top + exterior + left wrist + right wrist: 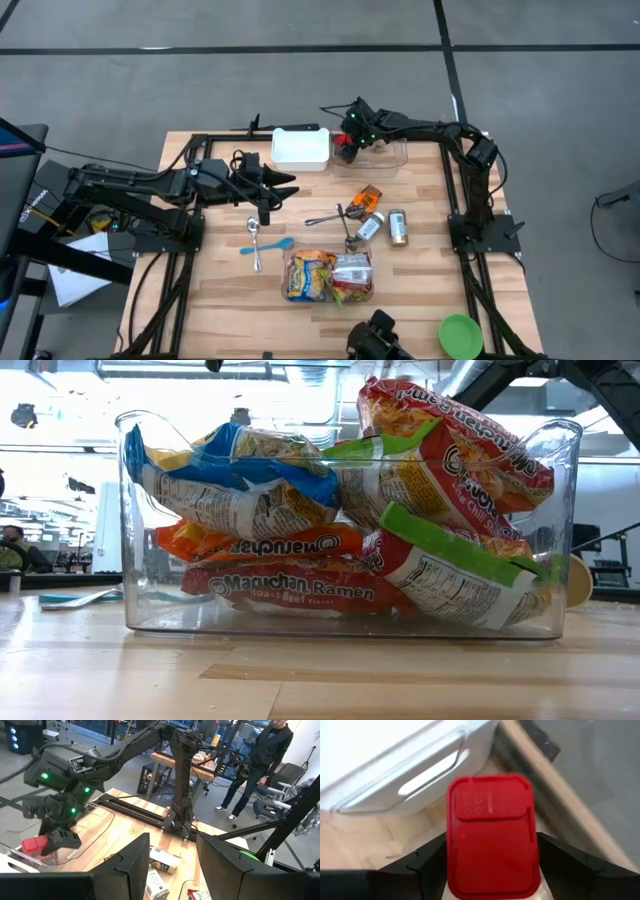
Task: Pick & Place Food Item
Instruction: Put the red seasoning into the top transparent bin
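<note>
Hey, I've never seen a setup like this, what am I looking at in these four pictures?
It is a two-armed robot at a wooden table. One picture looks straight down, one sits at table height, and two come from cameras on the wrists. The right gripper is at the far edge with a red container between its open fingers, over a clear bin beside a white bin. The left gripper hovers, holding nothing visible. Nearer sit a clear tub of ramen packets, spoons and small cans.
</note>
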{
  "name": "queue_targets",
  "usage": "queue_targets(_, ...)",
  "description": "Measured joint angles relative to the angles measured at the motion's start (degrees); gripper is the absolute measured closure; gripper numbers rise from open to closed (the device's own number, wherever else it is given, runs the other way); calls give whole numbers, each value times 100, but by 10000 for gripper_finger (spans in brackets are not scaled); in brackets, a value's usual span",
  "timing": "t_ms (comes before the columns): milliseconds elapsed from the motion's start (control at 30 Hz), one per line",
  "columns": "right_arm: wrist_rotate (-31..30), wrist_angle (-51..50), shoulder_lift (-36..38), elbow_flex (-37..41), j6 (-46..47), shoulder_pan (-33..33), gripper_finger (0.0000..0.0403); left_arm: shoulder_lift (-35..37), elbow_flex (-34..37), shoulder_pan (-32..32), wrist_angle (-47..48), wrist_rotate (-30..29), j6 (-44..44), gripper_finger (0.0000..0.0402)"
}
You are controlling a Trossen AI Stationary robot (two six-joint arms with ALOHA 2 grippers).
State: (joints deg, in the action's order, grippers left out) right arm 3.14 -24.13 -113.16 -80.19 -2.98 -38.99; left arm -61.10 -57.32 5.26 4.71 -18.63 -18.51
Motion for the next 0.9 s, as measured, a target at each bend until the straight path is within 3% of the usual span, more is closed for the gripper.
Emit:
queue_targets(367, -92, -382, 75, -2, -47, 4, 133, 0, 0, 0, 0, 0, 1, 243)
queue_targets(900, -1048, -663, 81, -2, -304, 29, 132, 0, 0, 0, 0, 2, 3, 243)
